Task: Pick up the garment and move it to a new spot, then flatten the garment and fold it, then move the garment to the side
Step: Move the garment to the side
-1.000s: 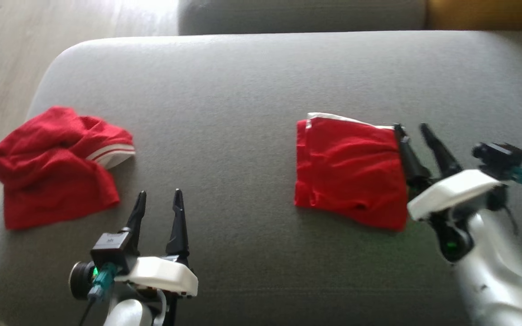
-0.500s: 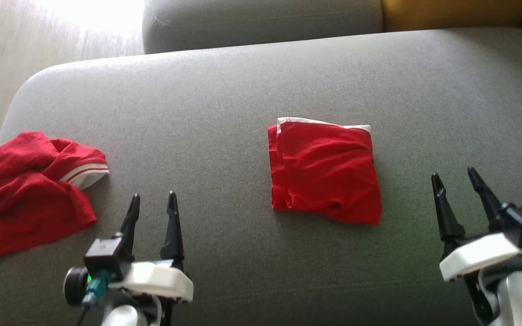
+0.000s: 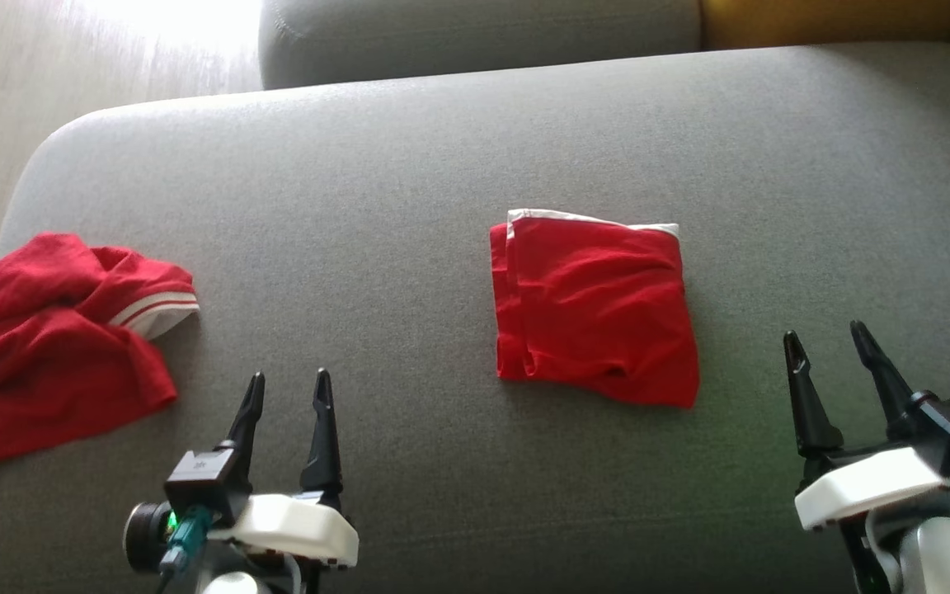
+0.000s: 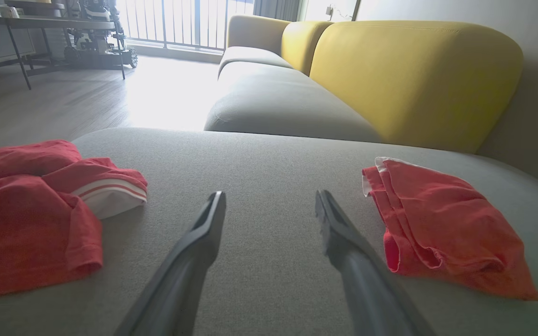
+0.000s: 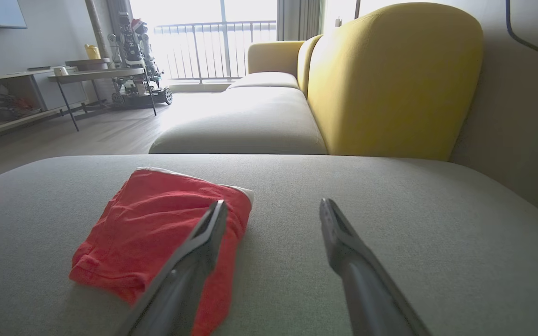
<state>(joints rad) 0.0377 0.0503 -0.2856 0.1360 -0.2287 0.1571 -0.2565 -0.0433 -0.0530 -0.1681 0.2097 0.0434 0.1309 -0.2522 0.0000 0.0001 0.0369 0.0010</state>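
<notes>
The crumpled red cloth garment with a white striped band point(image 3: 54, 338) is lying bunched at the far left edge of the rounded grey fabric sofa cushion point(image 3: 409, 148), with its striped end pointing toward three o'clock in the head view. I am judging it to be the next piece to lift, since the folded red cloth garment with a white edge point(image 3: 594, 309) is already sitting square near the cushion's middle. From the left gripper point(image 3: 289, 375), the crumpled garment is lying at about nine o'clock, near but not touching, while the folded garment is sitting at about two o'clock. The left gripper is standing with its two dark fingers spread wide and is holding nothing. The right gripper point(image 3: 823, 332) is likewise gaping empty, with the folded garment at its nine o'clock and the crumpled one well apart beyond that. The left arm is therefore looking the nearer one. Its fingers are pointing at twelve o'clock, so a reach would be calling for a swing leftward.
</notes>
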